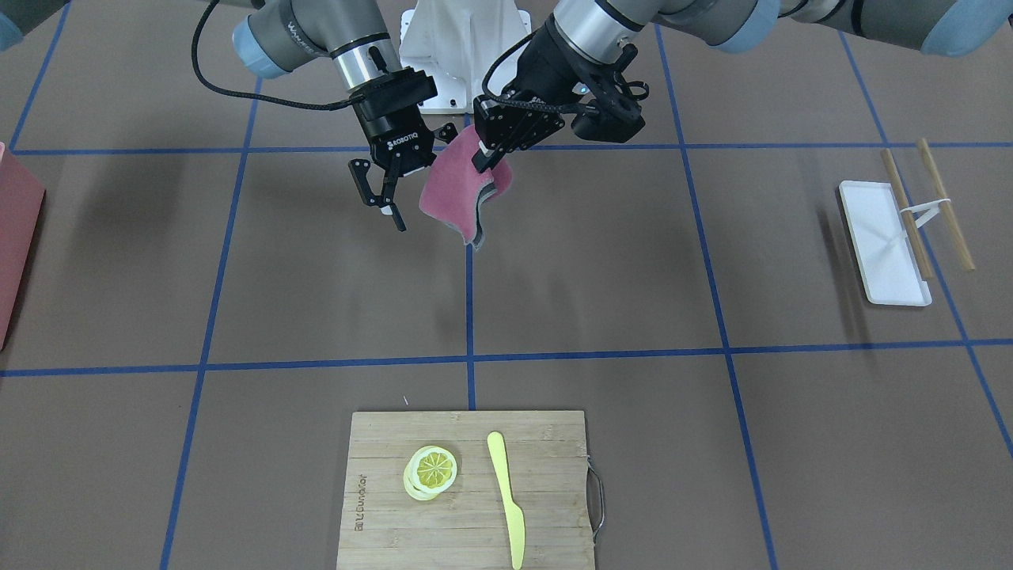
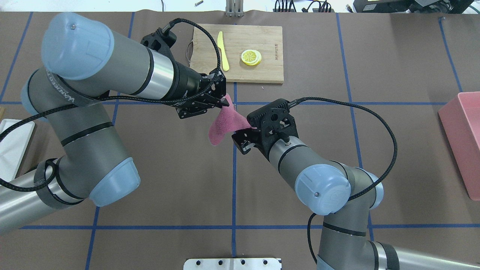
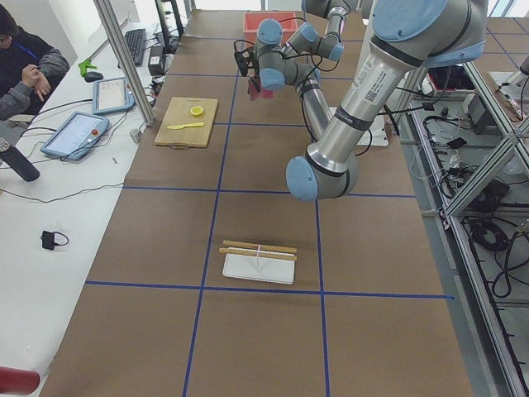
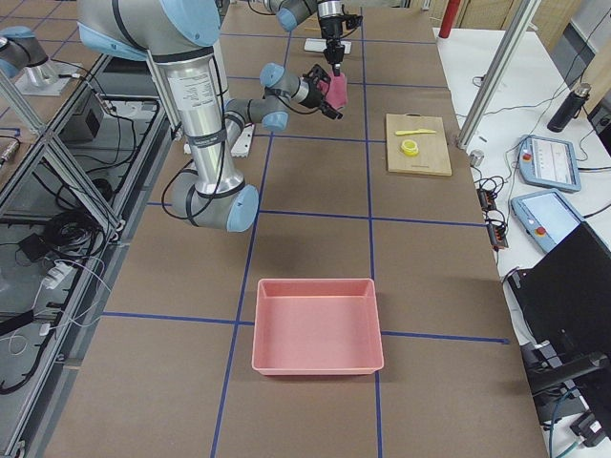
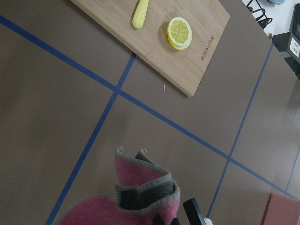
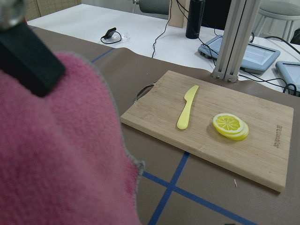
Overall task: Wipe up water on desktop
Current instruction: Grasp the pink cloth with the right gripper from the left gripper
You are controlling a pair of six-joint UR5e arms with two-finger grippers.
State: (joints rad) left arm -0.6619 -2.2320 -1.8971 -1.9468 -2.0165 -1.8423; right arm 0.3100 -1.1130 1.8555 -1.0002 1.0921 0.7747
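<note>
Grip: left end effector (image 1: 484, 162) clamped on upper edge of pink grey-edged fabric cloth (image 1: 455, 190), hanging free. Right end effector (image 1: 380, 198) spread wide, close beside cloth. Brown matte blue-taped counter (image 1: 316, 277) straight below both, untouched; water not discernible. Judged next: pass cloth to right end effector.

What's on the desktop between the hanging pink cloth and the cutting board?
Just bare desktop crossed by blue tape lines separates the cloth, held in the left hand, from the cutting board; the front-facing view shows it.

Pink cloth (image 4: 336, 89) aloft between two arms, pink tray (image 4: 318, 324) and cutting board (image 4: 417, 143) on brown desktop (image 4: 315, 186).
</note>
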